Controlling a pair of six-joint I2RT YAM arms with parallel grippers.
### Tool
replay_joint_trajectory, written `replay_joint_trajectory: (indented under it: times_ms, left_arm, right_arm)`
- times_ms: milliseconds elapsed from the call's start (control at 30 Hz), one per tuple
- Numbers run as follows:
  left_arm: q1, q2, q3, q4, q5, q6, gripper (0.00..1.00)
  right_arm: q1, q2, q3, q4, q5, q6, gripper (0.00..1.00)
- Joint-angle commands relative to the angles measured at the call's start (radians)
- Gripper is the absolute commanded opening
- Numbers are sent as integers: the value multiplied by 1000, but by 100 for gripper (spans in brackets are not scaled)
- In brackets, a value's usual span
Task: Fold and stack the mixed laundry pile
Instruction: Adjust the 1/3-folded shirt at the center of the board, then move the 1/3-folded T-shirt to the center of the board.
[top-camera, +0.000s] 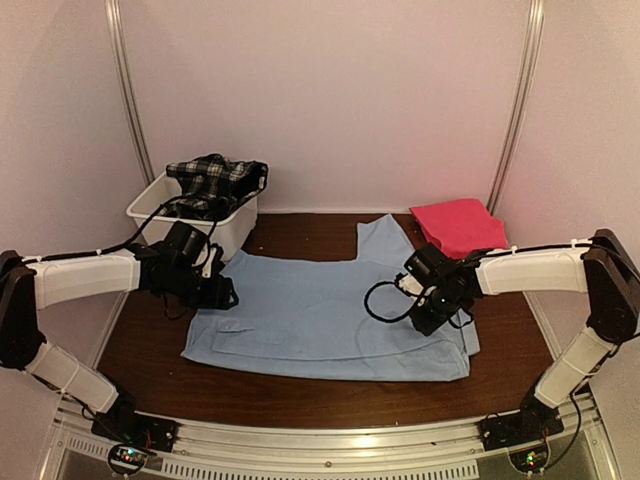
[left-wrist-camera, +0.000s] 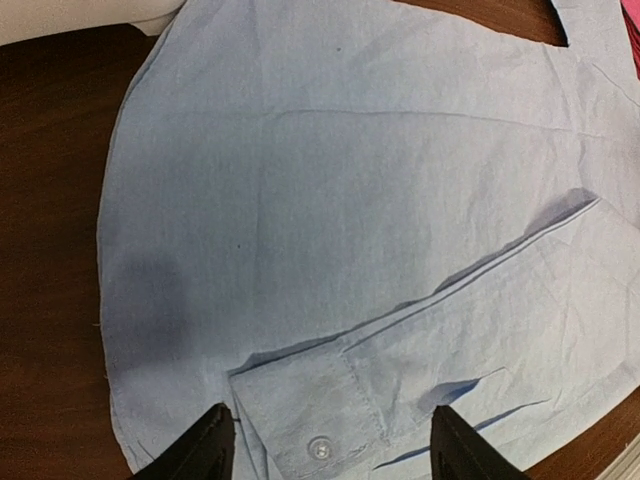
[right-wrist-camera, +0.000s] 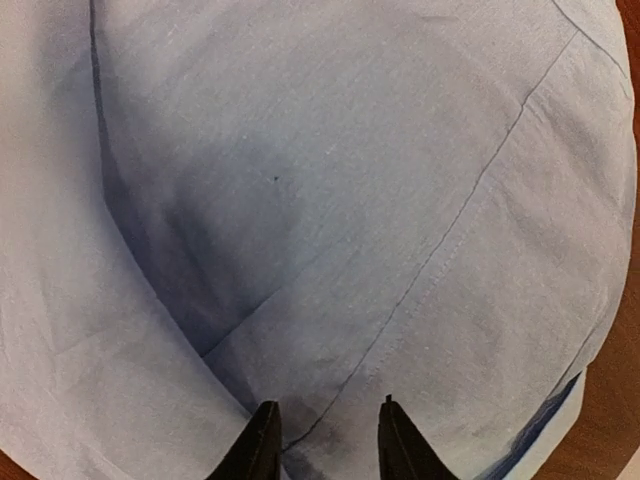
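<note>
Left gripper (left-wrist-camera: 325, 440) is held part open over the cuff (left-wrist-camera: 312, 412) of the blue shirt (top-camera: 320, 310) near the tabletop's (top-camera: 150, 352) left edge, and right gripper (right-wrist-camera: 322, 432) is set narrow on the shirt, grip not clear.

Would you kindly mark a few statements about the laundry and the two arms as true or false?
1. The blue shirt lies spread out on the table. True.
2. The red cloth sits in the tub. False: it lies on the table at the far right, and the tub holds the plaid garment.
3. The left gripper has its jaws shut. False: they stand open on either side of a buttoned cuff.
4. The right gripper is over the blue shirt. True.
</note>
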Motion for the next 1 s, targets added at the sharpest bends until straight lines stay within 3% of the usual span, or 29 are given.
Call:
replay_joint_trajectory:
  times_ms: [0, 100, 233, 367, 567, 767, 967]
  left_arm:
    - [-4, 5, 0, 51, 14, 26, 70]
    - [-10, 2, -3, 72, 44, 41, 71]
    - [-51, 34, 2, 121, 87, 52, 71]
    - [-82, 112, 9, 155, 91, 20, 71]
    - [-81, 216, -1, 176, 58, -36, 69]
    - [-93, 222, -115, 191, 72, -116, 61]
    - [-273, 187, -144, 102, 17, -168, 60]
  right_arm:
    - [-6, 0, 49, -65, 119, 32, 36]
    - [-6, -80, 83, -80, 61, 83, 39]
    - [-2, -199, 26, 96, -229, 156, 39]
    - [0, -137, -34, 237, -451, 242, 35]
    - [-8, 5, -85, 316, -455, 271, 35]
    - [-28, 57, -142, 297, -428, 279, 35]
    - [-28, -8, -264, 304, -519, 342, 35]
